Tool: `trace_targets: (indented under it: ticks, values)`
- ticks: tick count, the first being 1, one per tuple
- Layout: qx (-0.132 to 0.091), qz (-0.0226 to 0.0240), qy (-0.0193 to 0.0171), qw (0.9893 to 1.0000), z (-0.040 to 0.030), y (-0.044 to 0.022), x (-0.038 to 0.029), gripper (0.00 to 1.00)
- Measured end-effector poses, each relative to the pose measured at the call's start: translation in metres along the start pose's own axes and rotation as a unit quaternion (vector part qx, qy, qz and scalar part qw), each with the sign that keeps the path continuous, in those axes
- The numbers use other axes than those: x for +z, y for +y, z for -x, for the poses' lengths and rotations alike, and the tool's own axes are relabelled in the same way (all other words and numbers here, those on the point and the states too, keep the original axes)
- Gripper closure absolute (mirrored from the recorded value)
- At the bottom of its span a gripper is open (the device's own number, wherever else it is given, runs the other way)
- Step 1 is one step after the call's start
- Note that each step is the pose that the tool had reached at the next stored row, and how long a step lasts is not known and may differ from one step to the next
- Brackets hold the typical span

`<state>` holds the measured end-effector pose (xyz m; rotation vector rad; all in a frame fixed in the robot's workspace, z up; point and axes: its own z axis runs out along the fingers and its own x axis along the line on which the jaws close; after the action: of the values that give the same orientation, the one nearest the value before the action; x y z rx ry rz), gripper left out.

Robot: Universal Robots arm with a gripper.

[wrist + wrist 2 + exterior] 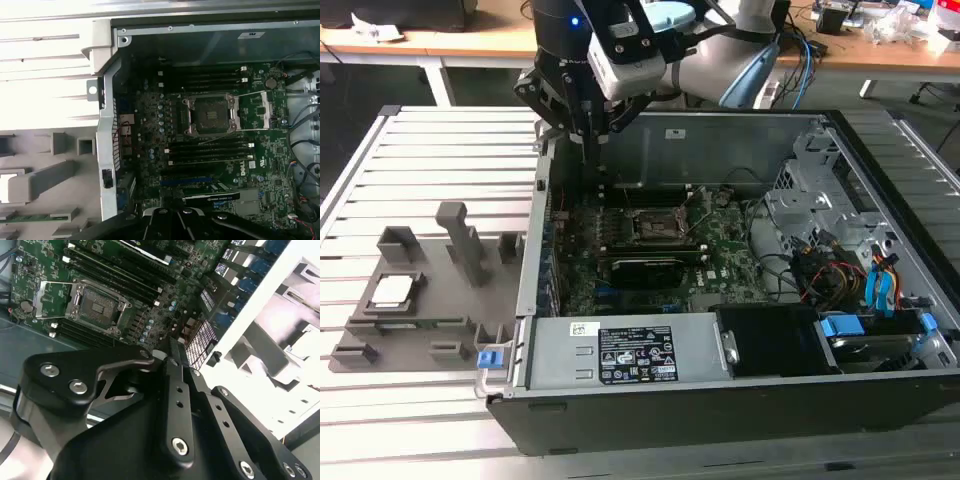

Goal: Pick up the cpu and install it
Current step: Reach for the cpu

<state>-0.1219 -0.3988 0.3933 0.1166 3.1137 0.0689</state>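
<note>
While the gripper (pixel 588 140) hangs closed and empty over the computer case's (pixel 720 420) corner, the exterior view shows the cpu (pixel 392 290) well away from it, in the grey tray (pixel 435 305). Both wrist views show the motherboard's socket (pixel 210 115) below the gripper.

Open case (pixel 720 150), lid off, reachable from above; socket (pixel 660 226) lies bare, cover plate swung open, with low memory slots (pixel 207 150) on both sides; graphics card (pixel 650 268) stands just beside the socket, a ridge above the board; cables (pixel 790 275) and drive cage (pixel 820 190) crowd the exterior view's right; power supply (pixel 630 352) walls the near edge; gripper (pixel 590 150) hangs above the case's far corner at the exterior view's left, close over the side wall (pixel 528 280); beyond that wall, on the desk (pixel 440 150), the tray (pixel 435 325) carries upright posts (pixel 460 240) near the cpu (pixel 393 290), whose top is uncovered; bare desk lies around the tray.
</note>
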Motion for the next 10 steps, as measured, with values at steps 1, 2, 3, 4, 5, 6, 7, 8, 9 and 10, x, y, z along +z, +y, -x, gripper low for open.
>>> trace_targets:
  ticks: [1,2,3,4,5,6,7,8,9,10]
  values:
    - [0.0,0.0,0.0,1.0,-0.0018,-0.0002,0.0,0.89]
    - [0.0,0.0,0.0,1.0,-0.0063,-0.0005,-0.0002,0.89]
    - [0.0,0.0,0.0,1.0,-0.0085,-0.0006,-0.0002,0.89]
    - [0.0,0.0,0.0,1.0,-0.0116,-0.0009,-0.0003,0.89]
    - [0.0,0.0,0.0,1.0,-0.014,-0.0011,-0.0003,0.89]
    - [0.0,0.0,0.0,1.0,-0.0162,-0.0012,-0.0004,0.89]
    - [0.0,0.0,0.0,1.0,-0.0177,-0.0013,-0.0005,0.89]
    - [0.0,0.0,0.0,1.0,-0.0198,-0.0015,-0.0005,0.89]
    - [0.0,0.0,0.0,1.0,-0.0216,-0.0016,-0.0005,0.89]
    - [0.0,0.0001,0.0,1.0,-0.0236,-0.0018,-0.0006,0.89]
